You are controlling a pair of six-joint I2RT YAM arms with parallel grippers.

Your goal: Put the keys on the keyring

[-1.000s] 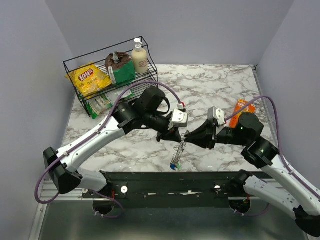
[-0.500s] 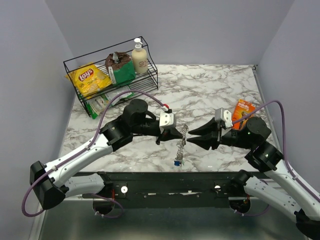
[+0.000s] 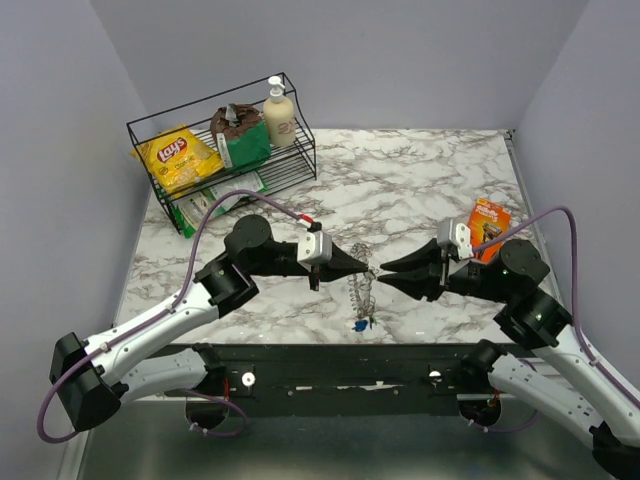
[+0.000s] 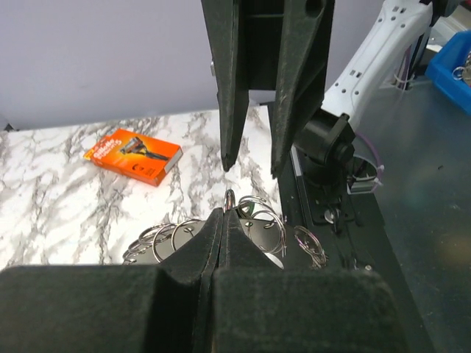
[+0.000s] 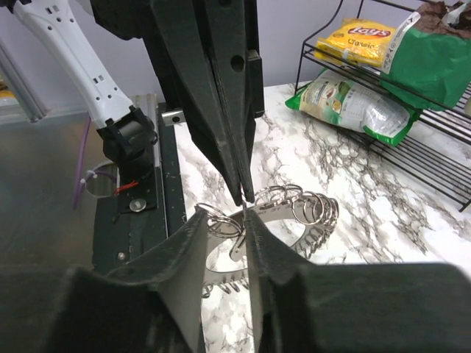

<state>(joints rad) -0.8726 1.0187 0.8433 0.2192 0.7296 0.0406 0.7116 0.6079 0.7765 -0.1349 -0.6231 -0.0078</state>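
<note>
The keyring (image 3: 360, 291), a silvery band strung with many small wire loops, hangs between my two grippers above the marble table. My left gripper (image 3: 371, 267) is shut on one small loop at its top; the left wrist view shows the loop (image 4: 229, 199) poking out of the closed jaws (image 4: 223, 213). My right gripper (image 3: 384, 273) faces it, open, with a finger on each side of the keyring's loops (image 5: 221, 219) in the right wrist view. A blue key (image 3: 357, 324) dangles at the keyring's lower end. The red and green keys cannot be made out.
An orange razor pack (image 3: 487, 221) lies by the right arm. A black wire rack (image 3: 215, 165) with a Lay's bag (image 3: 178, 155), a green bag and a soap bottle (image 3: 279, 113) stands at the back left. A black base rail (image 3: 340, 365) runs along the near edge.
Both grippers have risen slightly, with the wrists drawn apart to left and right. The fingertips still meet at the keyring, which now hangs slightly further right. The left gripper stays shut on it.
</note>
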